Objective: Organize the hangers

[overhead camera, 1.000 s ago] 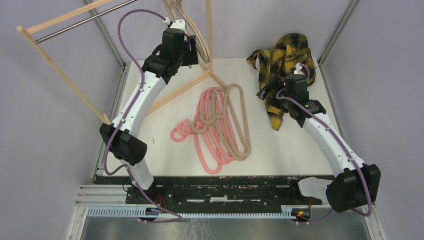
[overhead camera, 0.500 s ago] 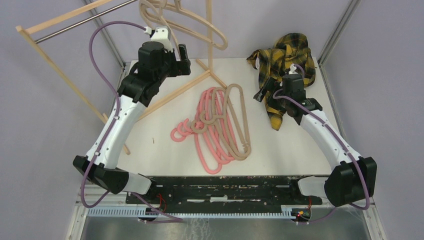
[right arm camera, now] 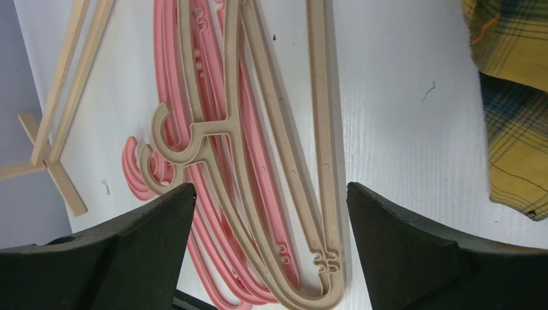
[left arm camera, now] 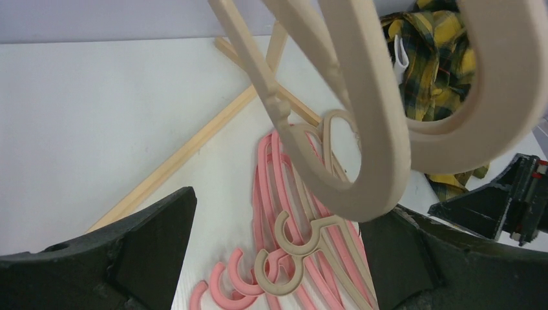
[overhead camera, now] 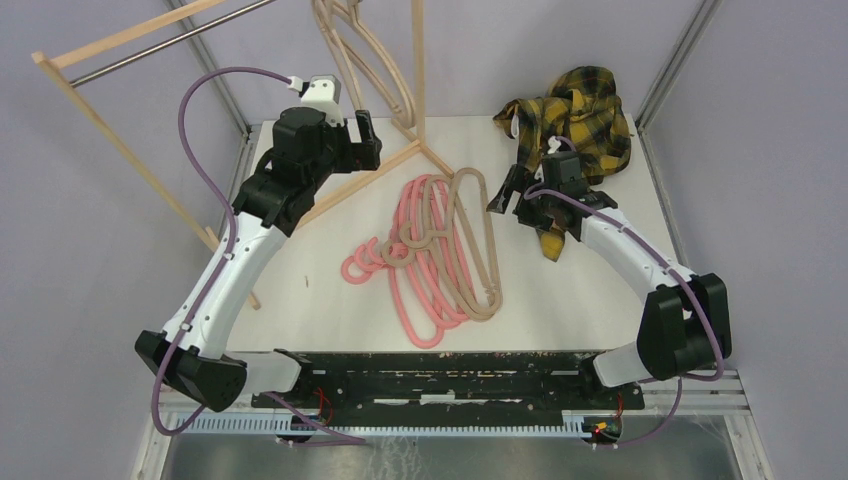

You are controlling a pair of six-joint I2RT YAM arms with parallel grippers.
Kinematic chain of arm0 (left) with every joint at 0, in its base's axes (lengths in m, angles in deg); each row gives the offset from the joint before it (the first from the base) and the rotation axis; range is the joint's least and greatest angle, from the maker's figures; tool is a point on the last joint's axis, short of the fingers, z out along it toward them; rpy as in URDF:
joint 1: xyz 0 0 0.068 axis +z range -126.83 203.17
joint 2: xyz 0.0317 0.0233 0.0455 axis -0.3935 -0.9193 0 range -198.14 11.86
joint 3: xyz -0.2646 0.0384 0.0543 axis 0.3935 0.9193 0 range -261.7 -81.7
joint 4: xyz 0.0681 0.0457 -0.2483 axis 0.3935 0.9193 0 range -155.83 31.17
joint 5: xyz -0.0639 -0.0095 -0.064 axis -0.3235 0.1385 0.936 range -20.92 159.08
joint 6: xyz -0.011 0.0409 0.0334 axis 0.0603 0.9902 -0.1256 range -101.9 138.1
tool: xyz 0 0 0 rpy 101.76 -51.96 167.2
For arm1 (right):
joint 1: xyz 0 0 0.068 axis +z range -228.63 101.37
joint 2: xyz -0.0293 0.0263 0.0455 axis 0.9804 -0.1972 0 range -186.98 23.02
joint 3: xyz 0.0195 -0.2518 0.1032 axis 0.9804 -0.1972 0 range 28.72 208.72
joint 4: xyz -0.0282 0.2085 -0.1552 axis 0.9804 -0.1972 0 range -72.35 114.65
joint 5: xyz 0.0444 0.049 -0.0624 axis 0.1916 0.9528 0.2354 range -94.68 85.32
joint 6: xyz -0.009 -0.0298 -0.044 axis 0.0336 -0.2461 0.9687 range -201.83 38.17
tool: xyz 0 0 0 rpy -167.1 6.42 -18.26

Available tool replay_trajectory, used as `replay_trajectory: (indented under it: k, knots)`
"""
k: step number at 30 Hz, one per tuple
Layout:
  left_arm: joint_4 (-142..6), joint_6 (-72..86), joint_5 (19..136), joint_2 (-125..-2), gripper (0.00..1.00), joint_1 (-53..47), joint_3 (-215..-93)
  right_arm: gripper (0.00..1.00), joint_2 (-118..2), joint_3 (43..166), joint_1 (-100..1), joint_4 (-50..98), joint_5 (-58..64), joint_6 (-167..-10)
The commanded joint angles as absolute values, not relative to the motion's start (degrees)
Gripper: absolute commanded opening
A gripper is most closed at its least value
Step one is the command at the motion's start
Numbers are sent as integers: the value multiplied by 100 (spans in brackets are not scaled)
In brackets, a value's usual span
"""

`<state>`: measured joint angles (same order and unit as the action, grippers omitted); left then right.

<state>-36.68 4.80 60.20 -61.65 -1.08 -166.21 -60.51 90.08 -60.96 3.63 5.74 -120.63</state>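
Pink and beige hangers (overhead camera: 440,250) heaped on the table (overhead camera: 600,300) just right of the wooden rack's (overhead camera: 380,168) foot, hooks nested together; hung beige hangers (overhead camera: 365,60) dangling from the rack's top. Left tool (left arm camera: 274,232) spread wide, empty, just below those: apt to bump them swinging or off. Right tool (right arm camera: 271,226) spread, empty, over the heap's side away from the rack: apt to drag several tangled ones at once.

Smooth matt plastic hangers (right arm camera: 323,129), pale wood rack (overhead camera: 418,70), soft cloth shirt (overhead camera: 585,110)
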Motion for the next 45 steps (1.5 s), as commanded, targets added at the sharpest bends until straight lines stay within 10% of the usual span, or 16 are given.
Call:
replay_trajectory:
  k: [1,29,38,45]
  knots:
    - [-4075,524,6365,-5699,99,-115,-16138,94,-6331,9285,-5739,637,733,-11804]
    - [-5241,-886,6253,-4650,99,-872,-12634,63,-9924,12039,-4972,321,428,-11786]
    - [-5374,-842,6474,-4580,99,-922,-12452,14,-9890,11941,-4978,395,165,-11905]
    - [-6370,-782,6781,-4481,99,-997,-11788,3,-8619,10950,-5134,1183,448,-12749]
